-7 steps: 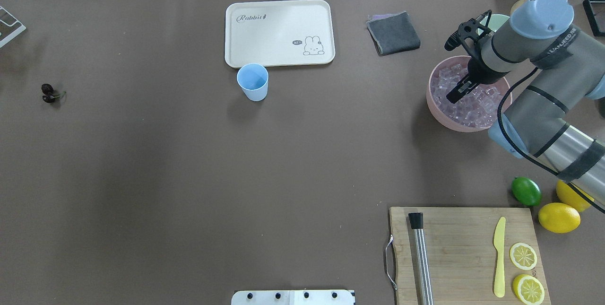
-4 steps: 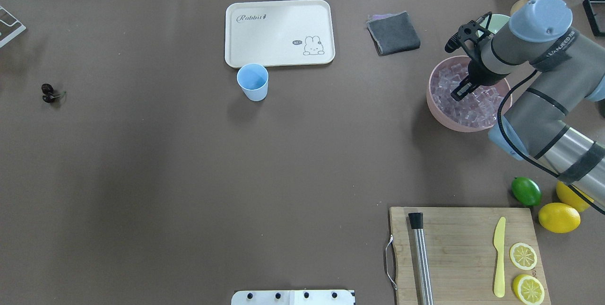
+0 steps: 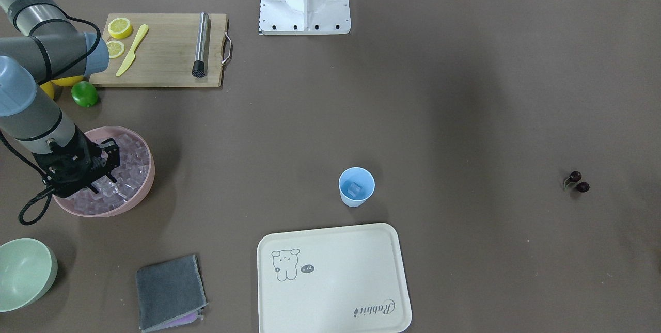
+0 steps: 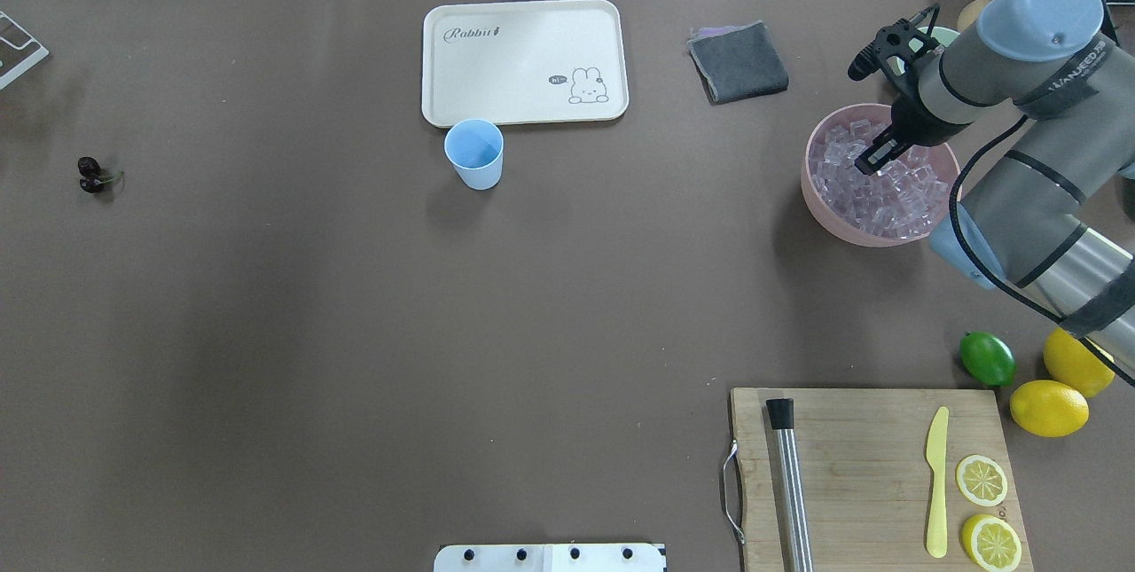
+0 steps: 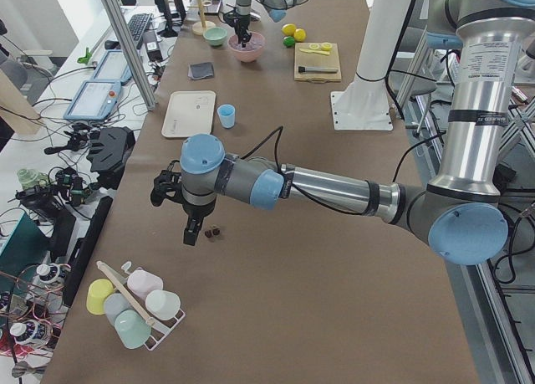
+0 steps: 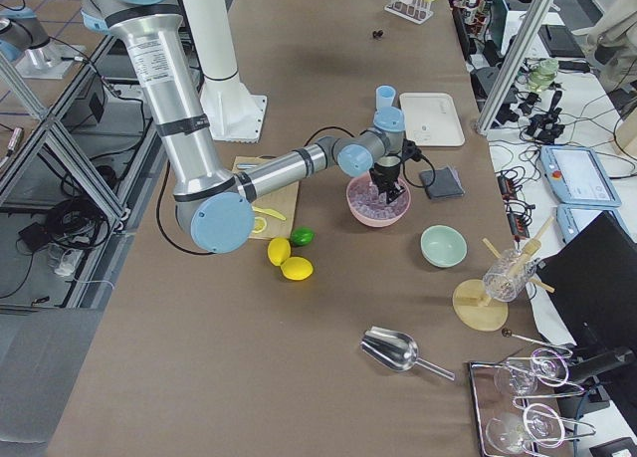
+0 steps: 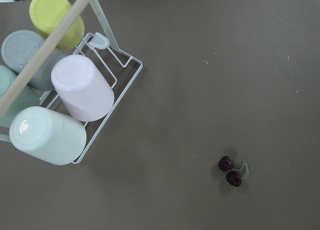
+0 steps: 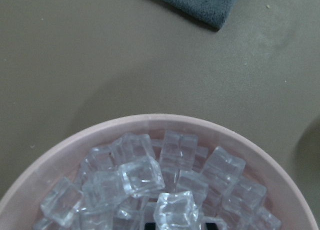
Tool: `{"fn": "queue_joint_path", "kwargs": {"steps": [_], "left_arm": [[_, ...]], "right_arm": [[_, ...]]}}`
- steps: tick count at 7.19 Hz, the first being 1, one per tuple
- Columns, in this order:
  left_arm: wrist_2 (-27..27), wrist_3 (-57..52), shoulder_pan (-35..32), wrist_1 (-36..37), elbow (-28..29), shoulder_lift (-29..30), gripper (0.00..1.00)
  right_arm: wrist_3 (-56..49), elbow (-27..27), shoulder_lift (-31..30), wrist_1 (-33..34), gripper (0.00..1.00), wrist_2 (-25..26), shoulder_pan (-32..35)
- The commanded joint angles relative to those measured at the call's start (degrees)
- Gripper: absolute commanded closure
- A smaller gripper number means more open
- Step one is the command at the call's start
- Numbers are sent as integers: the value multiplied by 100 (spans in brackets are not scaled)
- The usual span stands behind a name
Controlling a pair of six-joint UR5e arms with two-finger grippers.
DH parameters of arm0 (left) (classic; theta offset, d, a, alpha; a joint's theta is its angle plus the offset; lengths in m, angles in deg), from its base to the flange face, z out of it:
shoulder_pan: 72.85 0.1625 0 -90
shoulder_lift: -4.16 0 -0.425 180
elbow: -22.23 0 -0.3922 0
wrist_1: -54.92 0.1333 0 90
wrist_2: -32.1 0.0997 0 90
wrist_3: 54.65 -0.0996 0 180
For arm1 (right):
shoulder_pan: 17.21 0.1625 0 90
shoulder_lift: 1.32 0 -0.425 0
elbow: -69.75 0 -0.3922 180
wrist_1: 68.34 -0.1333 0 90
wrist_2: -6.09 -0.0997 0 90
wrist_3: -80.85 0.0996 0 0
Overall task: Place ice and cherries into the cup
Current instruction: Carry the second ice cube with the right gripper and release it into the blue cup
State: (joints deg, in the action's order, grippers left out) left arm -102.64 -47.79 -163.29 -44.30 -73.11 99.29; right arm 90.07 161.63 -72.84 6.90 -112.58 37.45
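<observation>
Pose: right arm [image 4: 993, 80] angled into pink bowl [image 4: 816, 208] | right end effector [image 4: 868, 163]: pinching ice [image 8: 172, 210] | left end effector [image 5: 191, 236]: unclear

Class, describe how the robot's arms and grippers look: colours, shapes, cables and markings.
The right arm and left arm match: silver tubes, grey joints with round light blue caps, black bands. A black cable loops beside each wrist. The right arm's grey joint bears white lettering, too small to read. The right gripper and left gripper are black, two-fingered.

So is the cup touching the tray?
Apart. The front-facing view shows a strip of bare table between the cup and the tray; the overhead view only makes them seem to overlap.
</observation>
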Motion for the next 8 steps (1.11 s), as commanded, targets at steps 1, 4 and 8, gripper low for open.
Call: {"fn": "queue_joint_path", "kwargs": {"steps": [1, 4, 8], "left_arm": [[0, 0, 0, 0, -2, -3, 2], [0, 0, 9, 0, -11, -38, 2], [0, 0, 44, 0, 60, 41, 2]], "right_arm": [[53, 268, -72, 43, 100, -7, 45], [1620, 515, 1152, 1094, 100, 36, -627], [3732, -2033, 4348, 1530, 100, 1168, -1807]]}}
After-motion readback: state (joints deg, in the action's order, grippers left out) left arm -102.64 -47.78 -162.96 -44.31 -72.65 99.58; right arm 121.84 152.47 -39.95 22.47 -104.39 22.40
